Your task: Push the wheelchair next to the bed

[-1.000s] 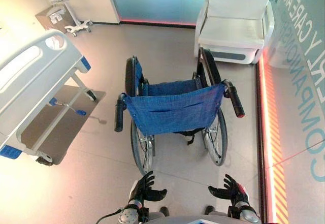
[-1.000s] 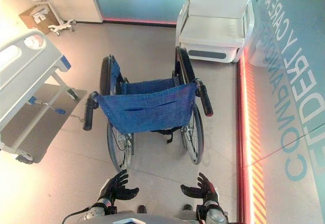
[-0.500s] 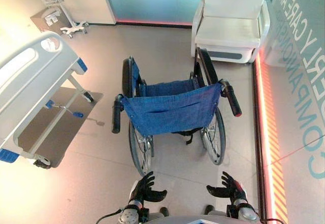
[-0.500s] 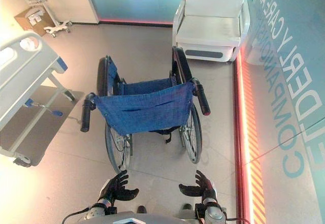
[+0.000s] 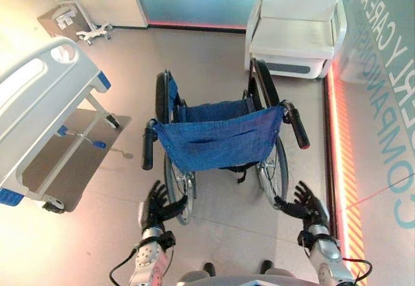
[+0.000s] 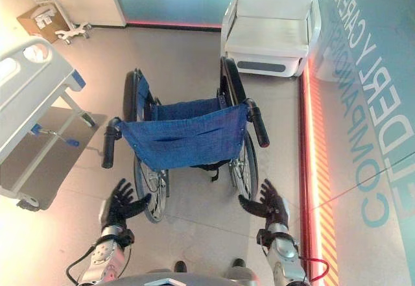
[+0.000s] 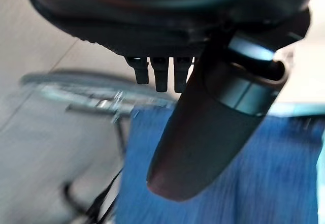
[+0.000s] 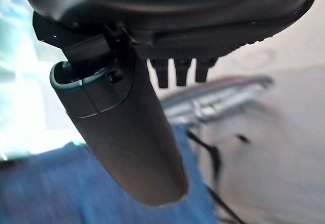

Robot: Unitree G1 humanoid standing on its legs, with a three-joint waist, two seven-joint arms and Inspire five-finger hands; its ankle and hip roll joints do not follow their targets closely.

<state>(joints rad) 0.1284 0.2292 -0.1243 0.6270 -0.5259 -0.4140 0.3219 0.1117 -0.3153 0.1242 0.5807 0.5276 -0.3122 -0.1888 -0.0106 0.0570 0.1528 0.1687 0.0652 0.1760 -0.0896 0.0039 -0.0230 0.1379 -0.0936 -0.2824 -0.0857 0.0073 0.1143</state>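
Wheelchair with blue fabric back parked mid-floor, seen from behind, front wheels and footrests hidden beneath the seat and sling. Hospital bed off to the robot's left, well apart from the chair and cut off by the frame edge — footboard and two castors visible, little else. White armchair beyond the wheelchair, top cropped. Cardboard box and a white wheeled stand base in the far left corner, too small to make out in detail.

Left hand raised just behind the left rear wheel, fingers spread and straight, holding nothing. Right hand likewise splayed beside the right rear wheel, empty. Both below and short of the black push handles — no contact with either grip. Wrist views blurred: thumb, fingertips, blue cloth and a wheel rim beyond.
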